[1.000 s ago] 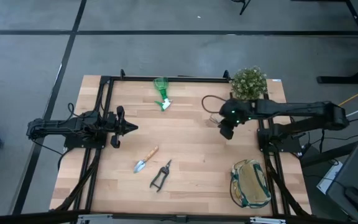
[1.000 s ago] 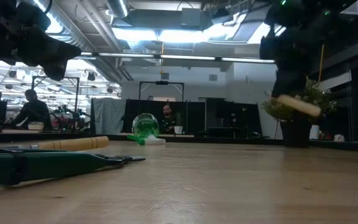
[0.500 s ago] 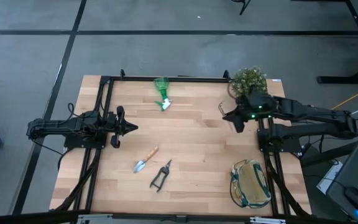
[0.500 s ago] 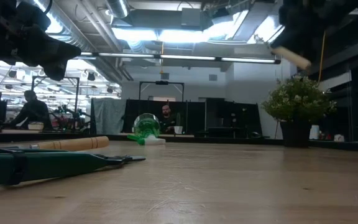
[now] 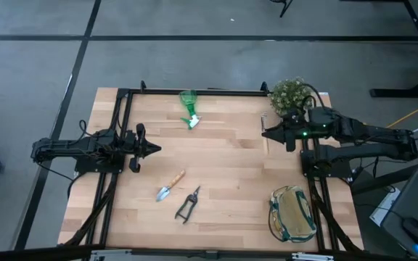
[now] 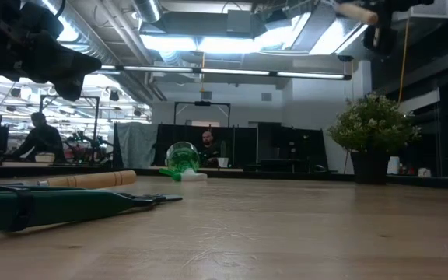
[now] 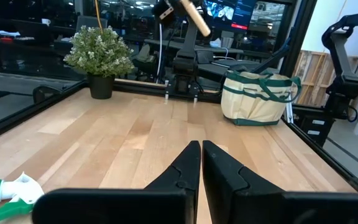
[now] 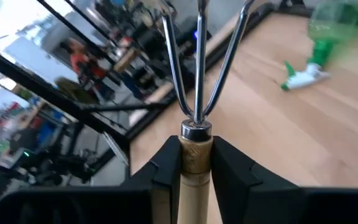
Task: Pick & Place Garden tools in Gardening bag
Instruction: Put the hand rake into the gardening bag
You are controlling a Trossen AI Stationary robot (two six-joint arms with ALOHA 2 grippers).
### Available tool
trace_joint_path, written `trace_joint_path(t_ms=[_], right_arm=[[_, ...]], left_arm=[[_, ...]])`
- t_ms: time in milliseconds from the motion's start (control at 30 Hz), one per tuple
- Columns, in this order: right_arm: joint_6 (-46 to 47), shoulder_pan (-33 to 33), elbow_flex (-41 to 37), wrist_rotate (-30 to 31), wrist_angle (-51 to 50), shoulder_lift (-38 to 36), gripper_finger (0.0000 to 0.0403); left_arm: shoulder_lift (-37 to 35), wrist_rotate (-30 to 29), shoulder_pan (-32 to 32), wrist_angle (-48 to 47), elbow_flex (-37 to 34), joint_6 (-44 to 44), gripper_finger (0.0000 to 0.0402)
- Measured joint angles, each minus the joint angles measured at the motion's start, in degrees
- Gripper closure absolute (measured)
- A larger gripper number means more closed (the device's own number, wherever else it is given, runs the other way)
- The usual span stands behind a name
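Raised since the earlier frame, the right hand [image 5: 267, 133] now sits just beside the potted plant [image 5: 290, 94], where a second ago it hung lower over the bench [image 5: 223, 167]. Its fingers are clamped on the wooden handle of a three-pronged hand fork [image 8: 197, 74], prongs pointing away from the wrist. The gardening bag [image 5: 292, 213] stands at the near right corner, its mouth open upward and well apart from the carried fork. Three tools lie unpicked: the spray bottle [image 5: 189, 106] on its side at the far edge, the trowel [image 5: 170, 185] and the pruning shears [image 5: 188, 204] side by side, near and left of centre. The left hand [image 5: 153, 148] waits at the left side, fingers pressed together and holding nothing.

Step in hand, as judged: carrying the fork to the bag. To do it well, the arm should swing toward the near right corner at its present height, clear of the plant, then centre the fork over the bag's mouth and tilt it prongs-down, letting go only once the prongs are inside the rim, so the soft wall is not snagged or tipped.
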Motion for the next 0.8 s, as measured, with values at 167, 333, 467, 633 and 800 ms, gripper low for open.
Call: trace_joint_path(t_ms=[167, 333, 467, 633, 800], right_arm=[[3.0, 2.0, 0.0, 6.9, 5.4, 0.0, 0.0333], [8.0, 3.9, 0.0, 12.6, 8.7, 0.0, 0.0333], [10.6, 6.0, 0.0, 14.5, 12.1, 0.4, 0.0333], [11.4, 9.9, 0.1, 11.1, 13.6, 0.4, 0.0333], [12.2, 16.4, 0.1, 8.1, 13.5, 0.4, 0.0333]], left_arm=[[0.0, 0.0, 0.0, 0.0, 0.0, 0.0, 0.0389], [0.0, 0.0, 0.0, 0.0, 0.0, 0.0, 0.0391], [0.0, 0.0, 0.0, 0.0, 0.0, 0.0, 0.0391], [0.0, 0.0, 0.0, 0.0, 0.0, 0.0, 0.0389], [0.0, 0.0, 0.0, 0.0, 0.0, 0.0, 0.0391]])
